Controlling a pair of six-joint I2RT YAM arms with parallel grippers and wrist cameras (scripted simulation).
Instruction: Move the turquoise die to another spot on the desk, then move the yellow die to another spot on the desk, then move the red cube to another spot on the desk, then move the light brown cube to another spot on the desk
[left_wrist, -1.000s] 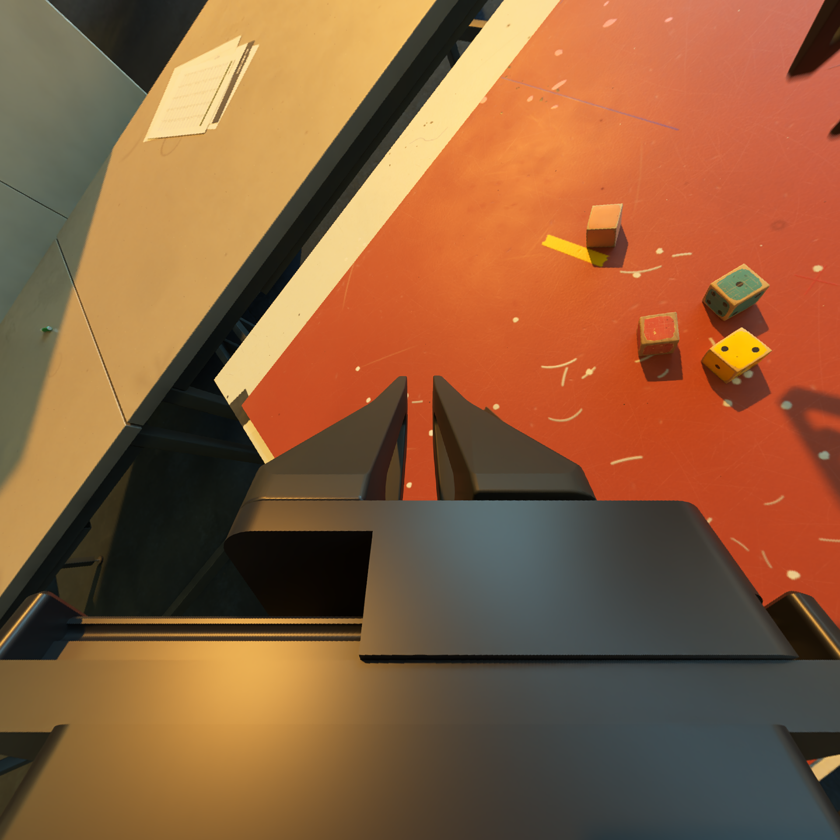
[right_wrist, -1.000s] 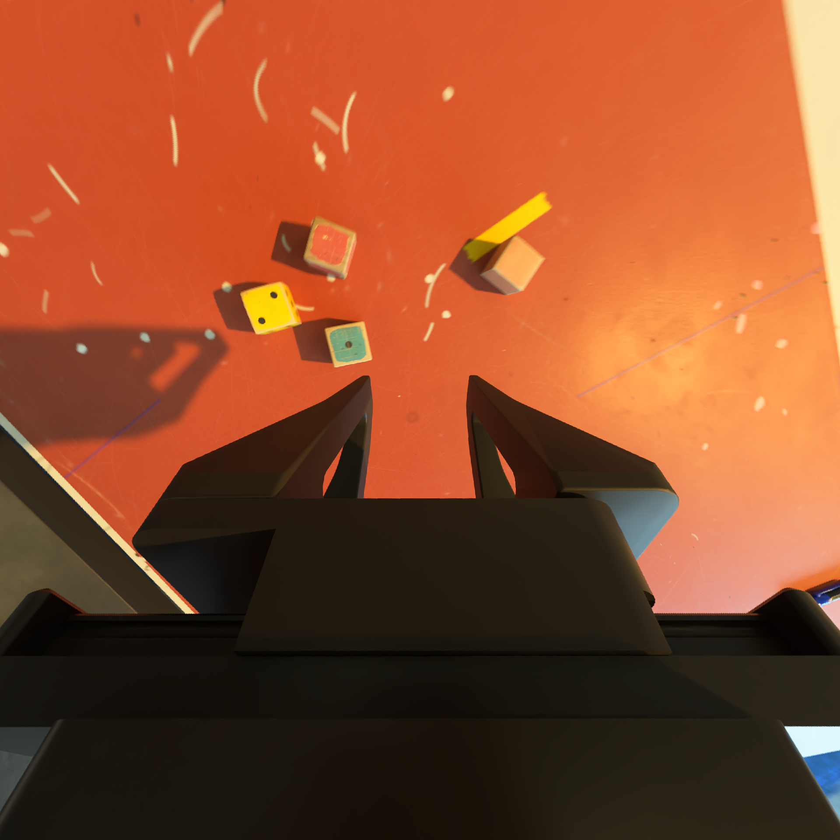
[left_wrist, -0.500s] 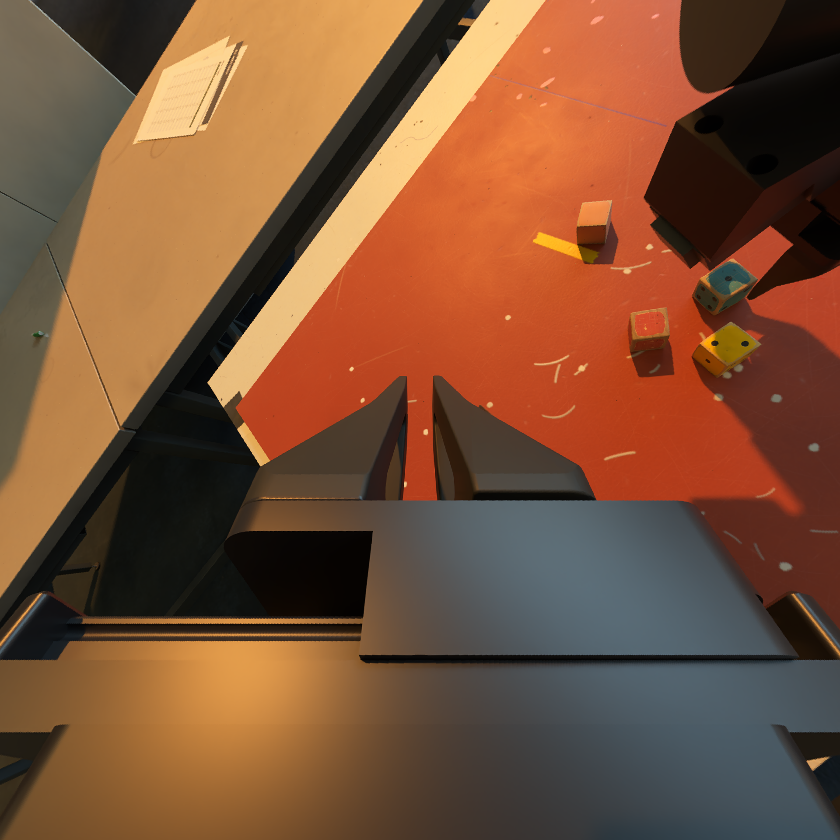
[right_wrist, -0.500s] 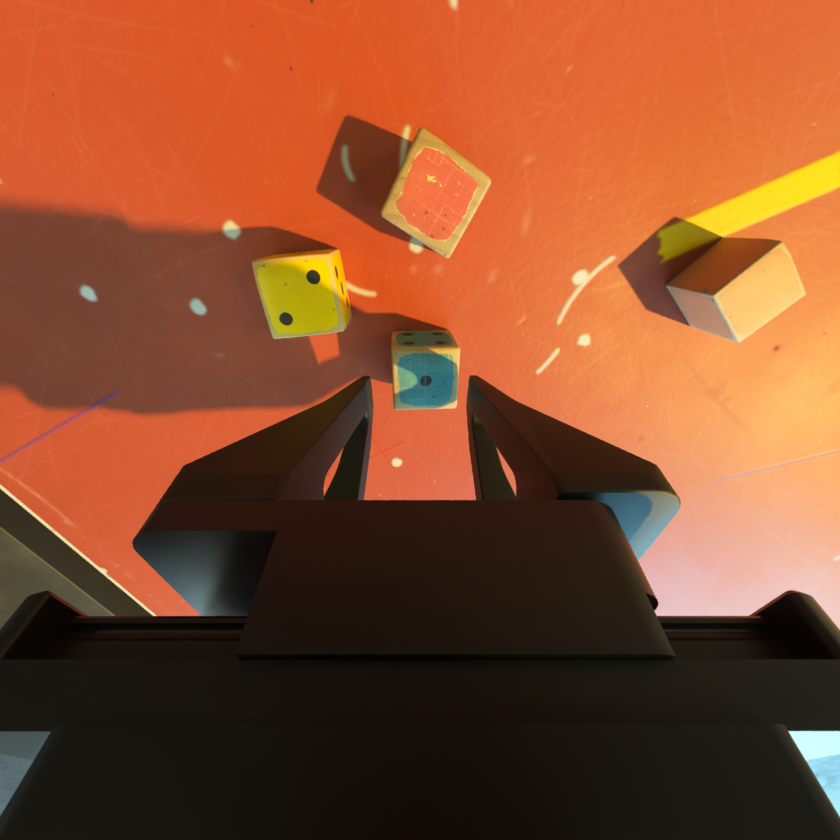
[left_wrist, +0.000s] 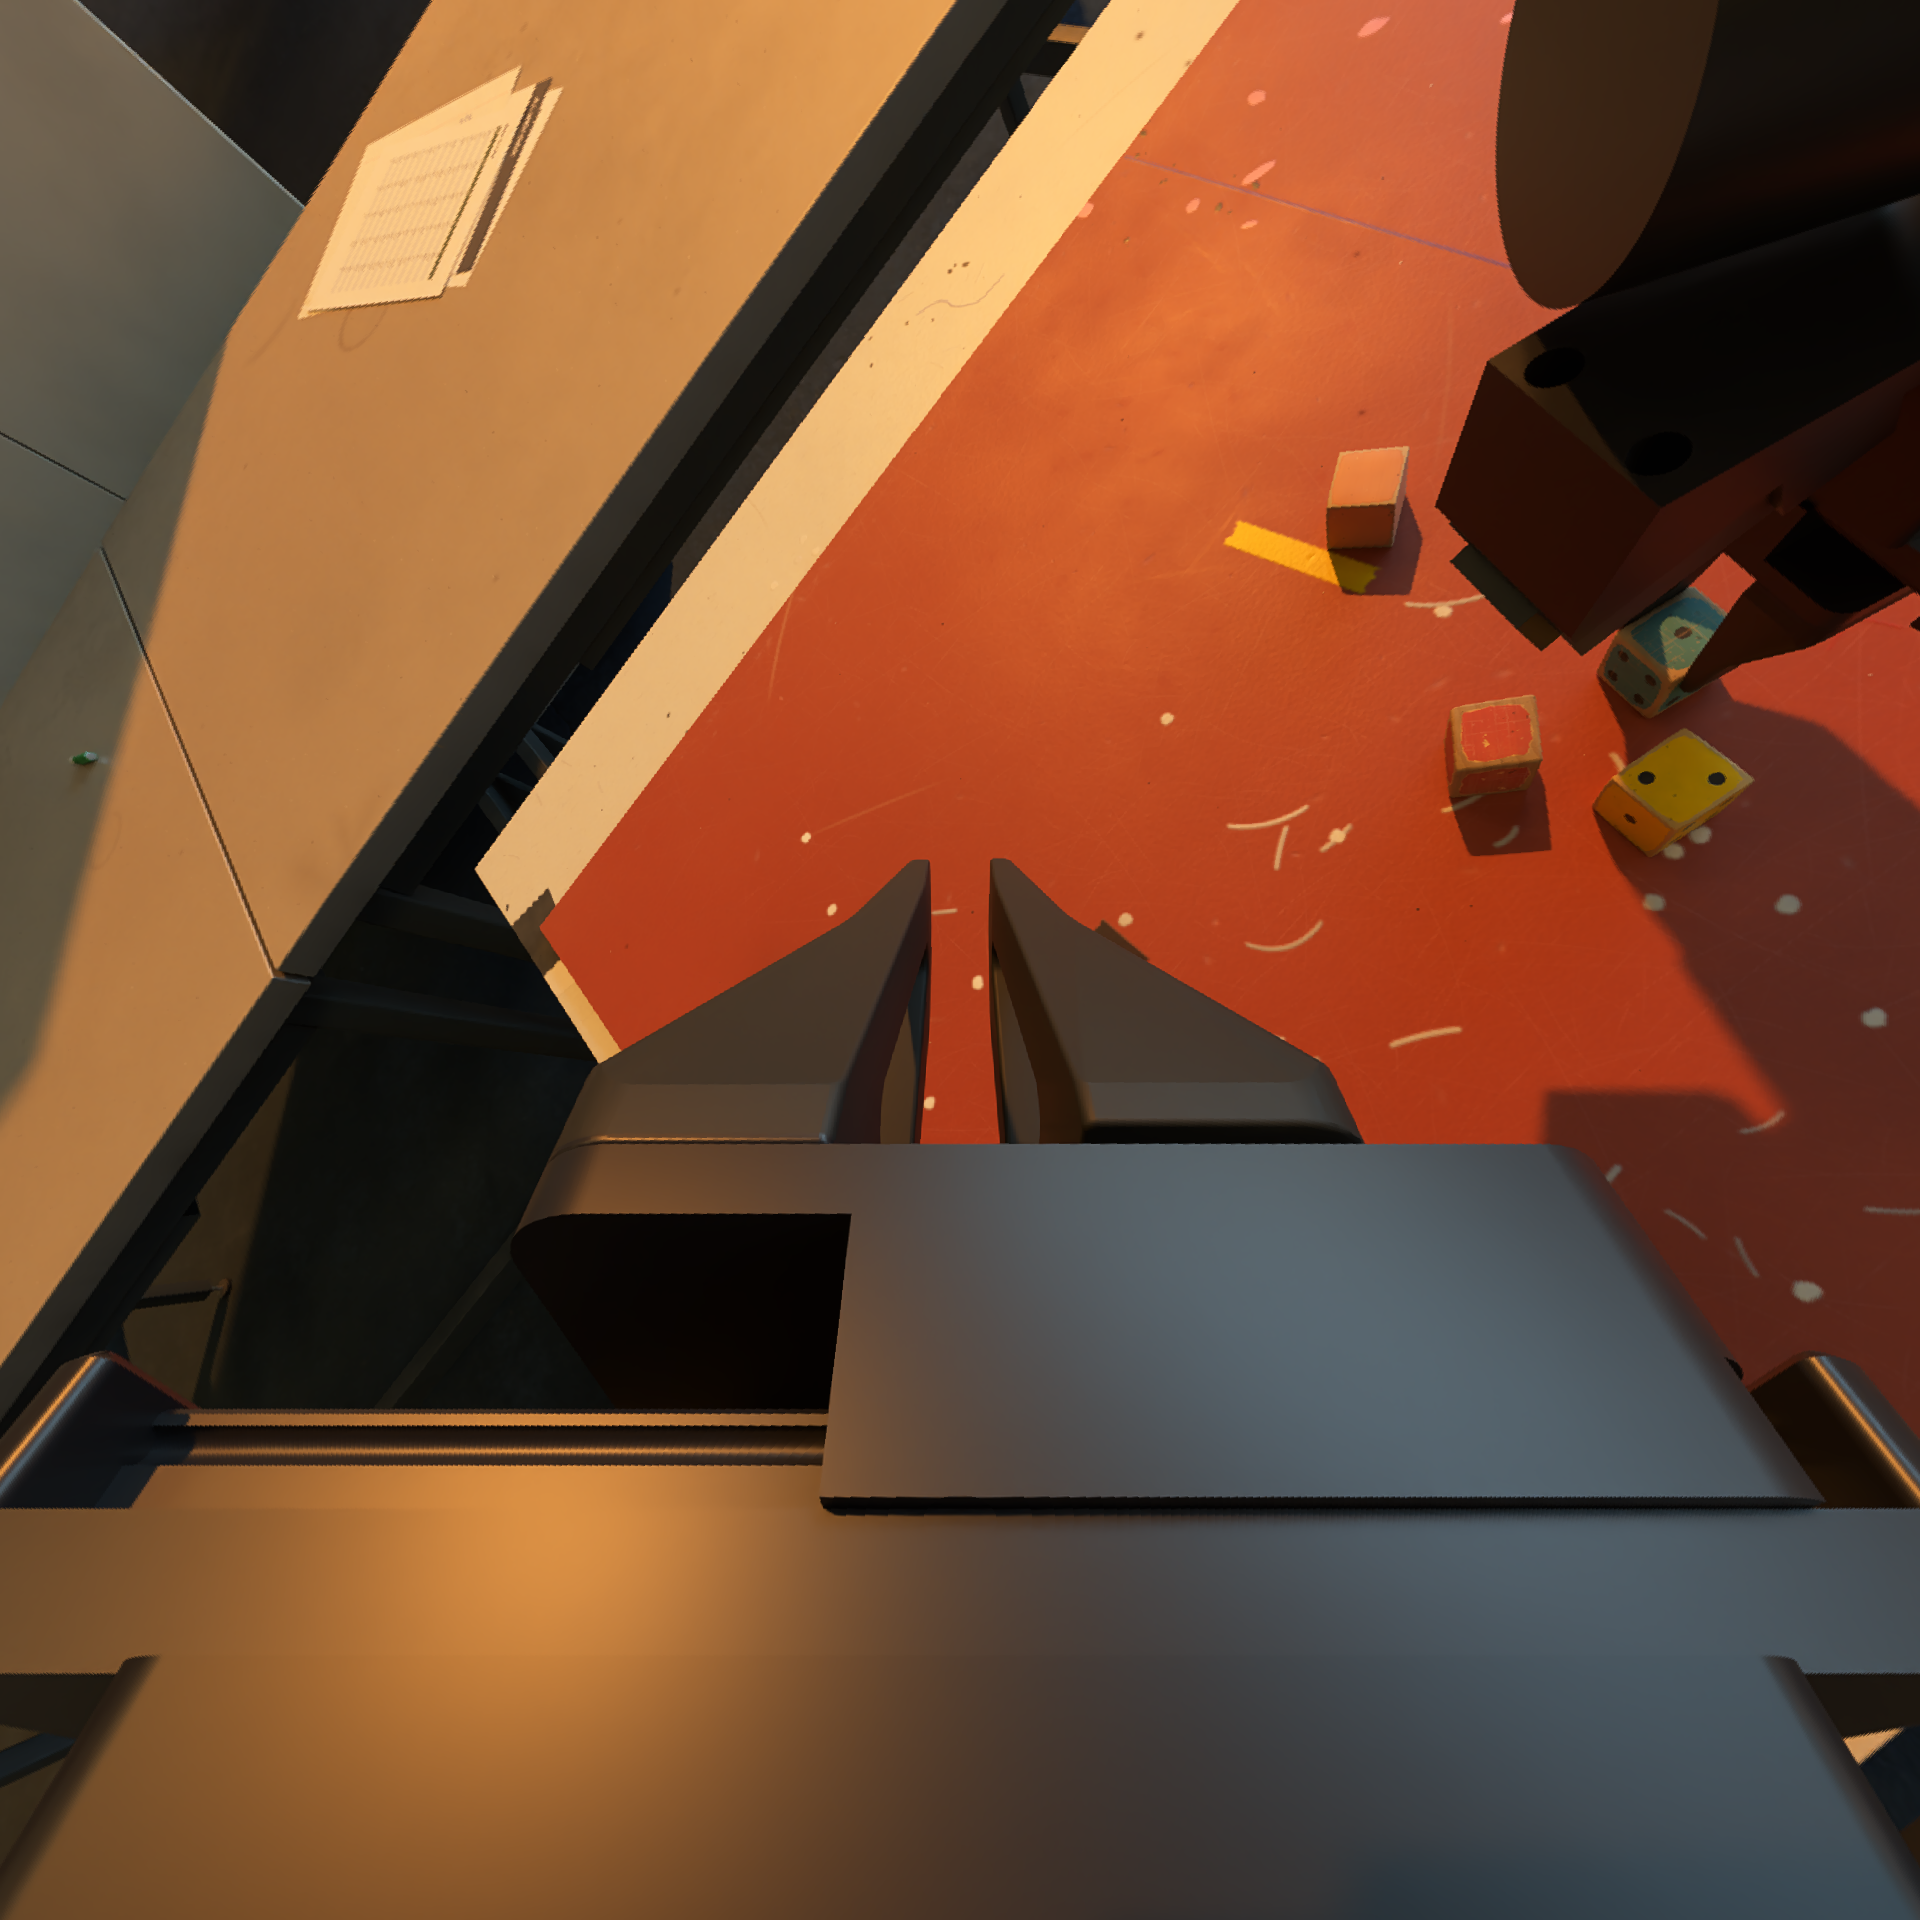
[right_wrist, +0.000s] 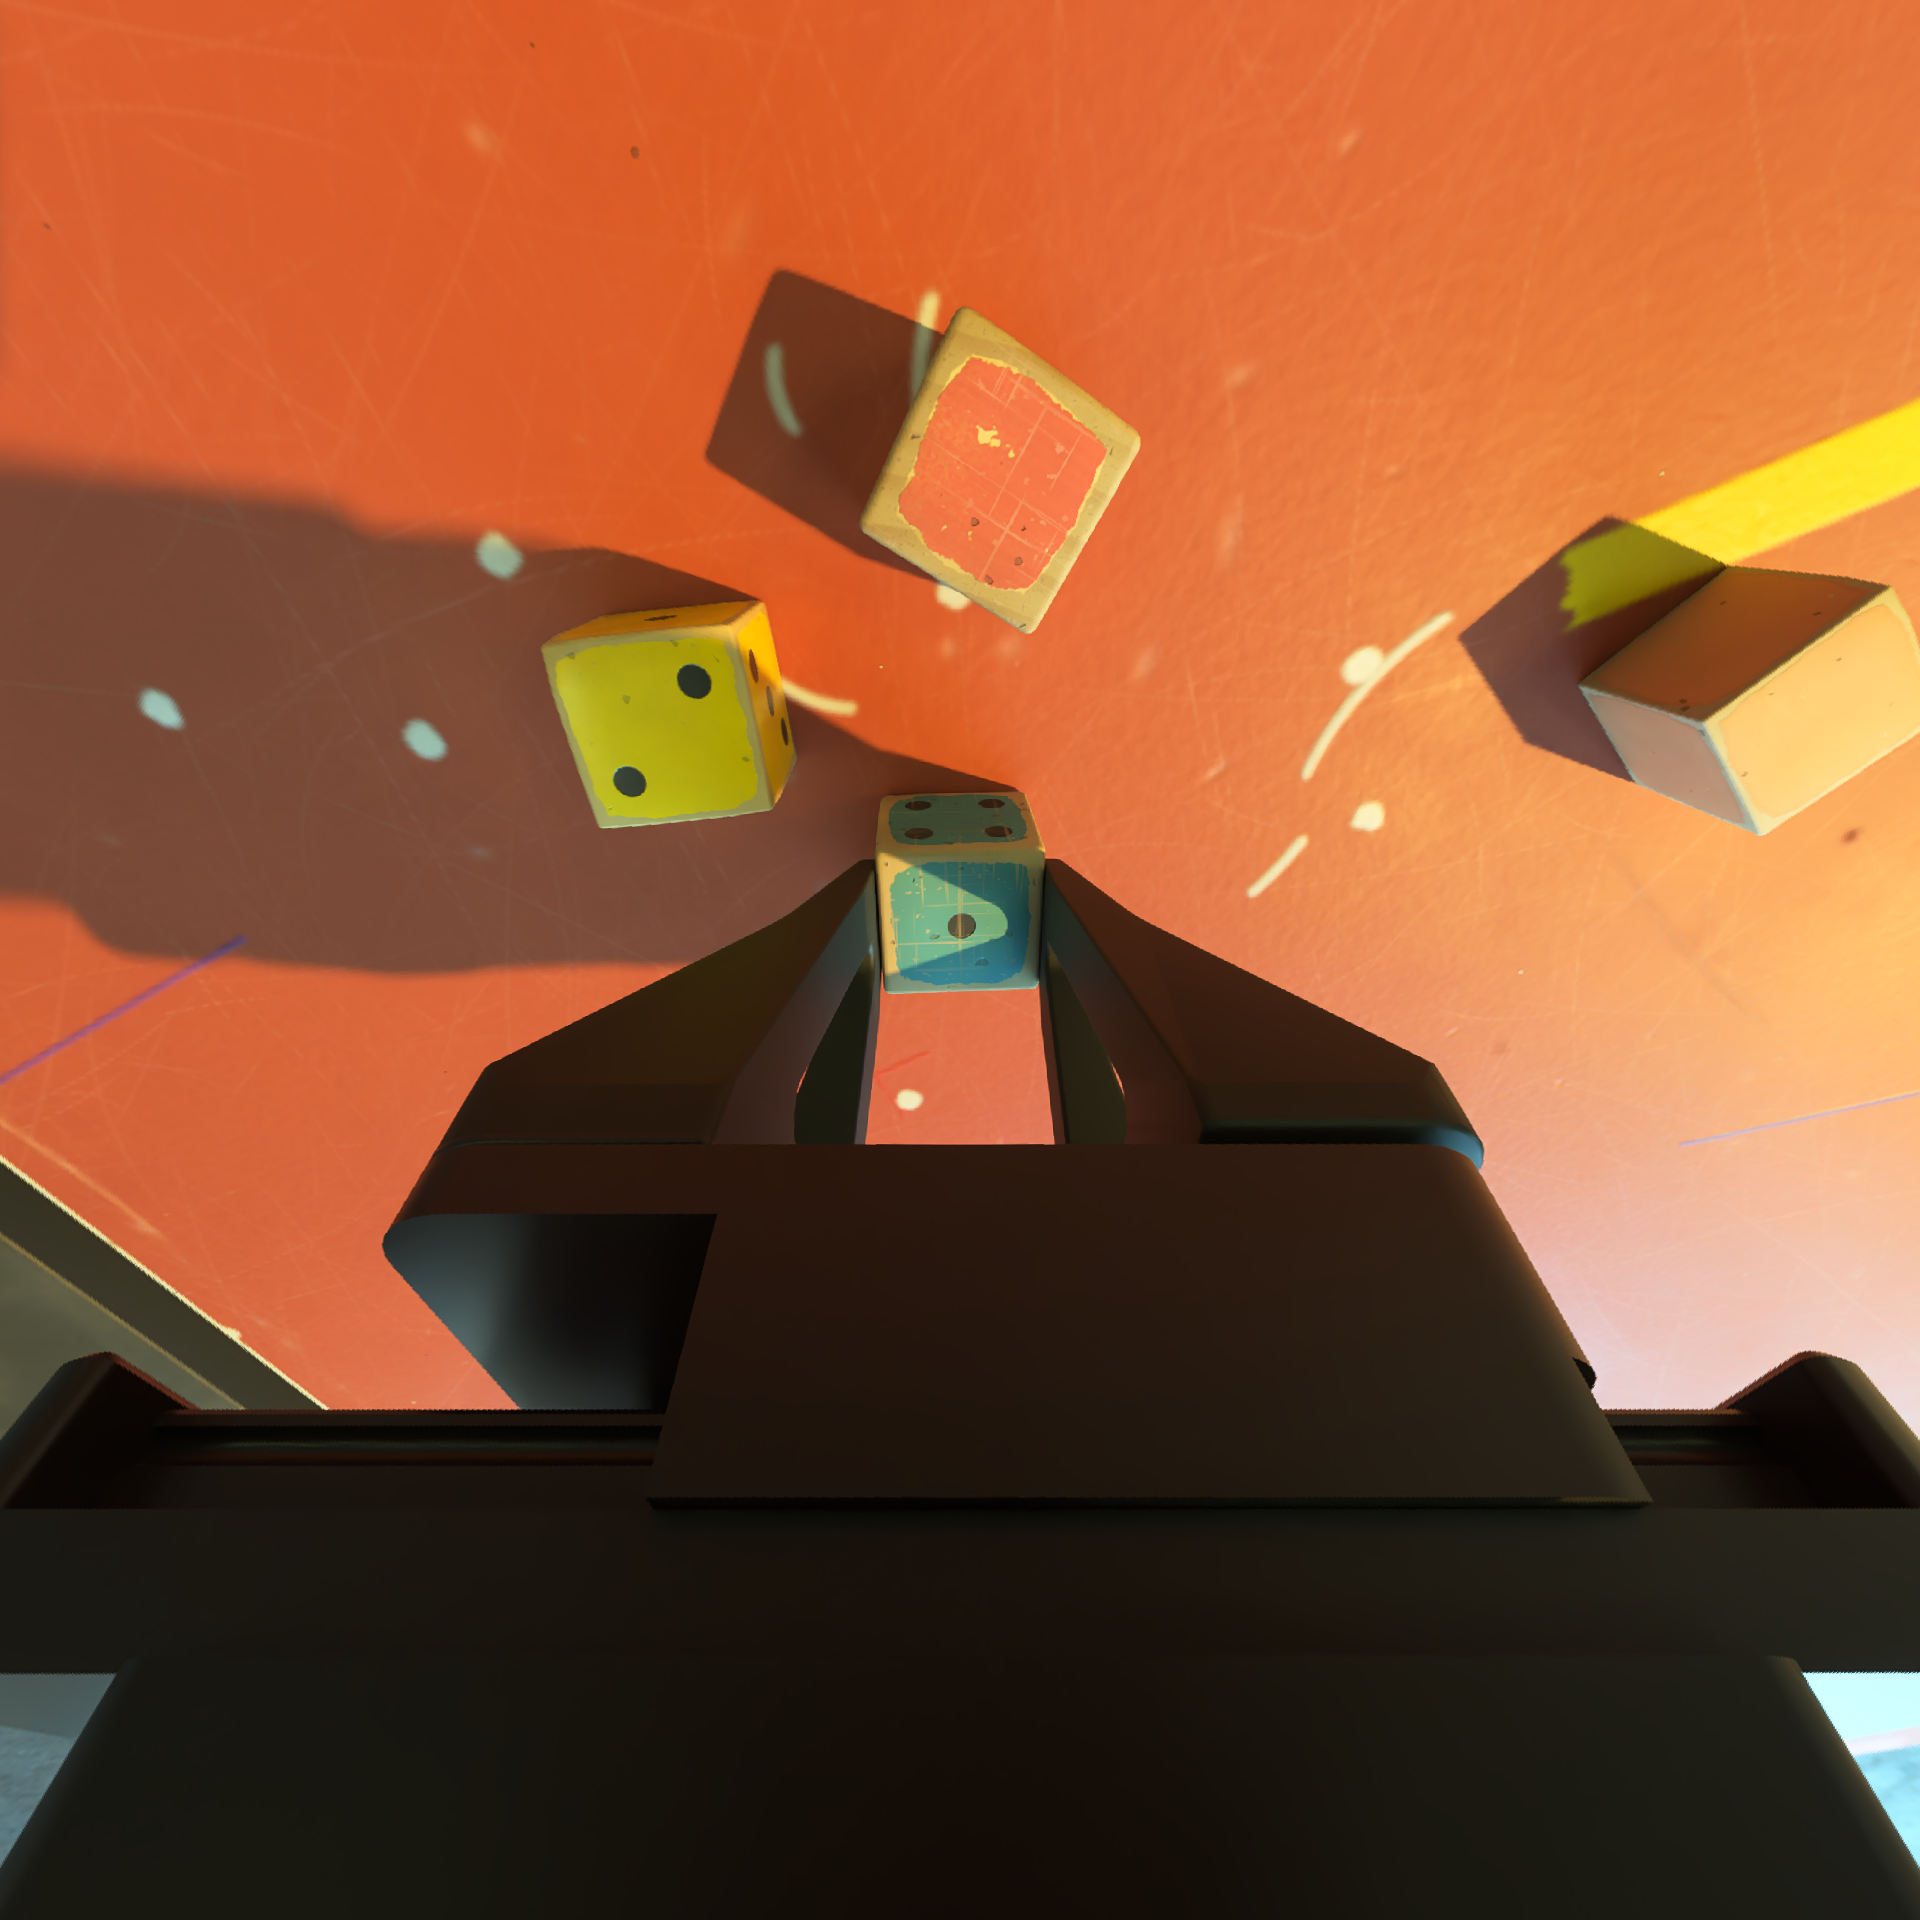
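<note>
My right gripper (right_wrist: 958, 883) is shut on the turquoise die (right_wrist: 958, 914), its fingertips pressed against the die's two sides just above the red desk (right_wrist: 1351, 208). The yellow die (right_wrist: 670, 717) lies to its left, the red cube (right_wrist: 1003, 468) beyond it, and the light brown cube (right_wrist: 1766, 696) at the far right. The left wrist view shows the same group at the right: turquoise die (left_wrist: 1657, 655), yellow die (left_wrist: 1673, 790), red cube (left_wrist: 1494, 743), light brown cube (left_wrist: 1366, 497). My left gripper (left_wrist: 959, 873) is shut and empty, above the desk's near left corner.
A strip of yellow tape (left_wrist: 1294, 553) lies by the light brown cube. The right arm's dark body (left_wrist: 1662, 436) hangs over the dice. A tan neighbouring table (left_wrist: 468, 468) with a sheet of paper (left_wrist: 426, 197) lies beyond the desk's cream edge (left_wrist: 831, 436).
My right gripper came down over the dice, straddled the turquoise die and closed its fingers on it. The left gripper has stayed shut and has hardly moved.
</note>
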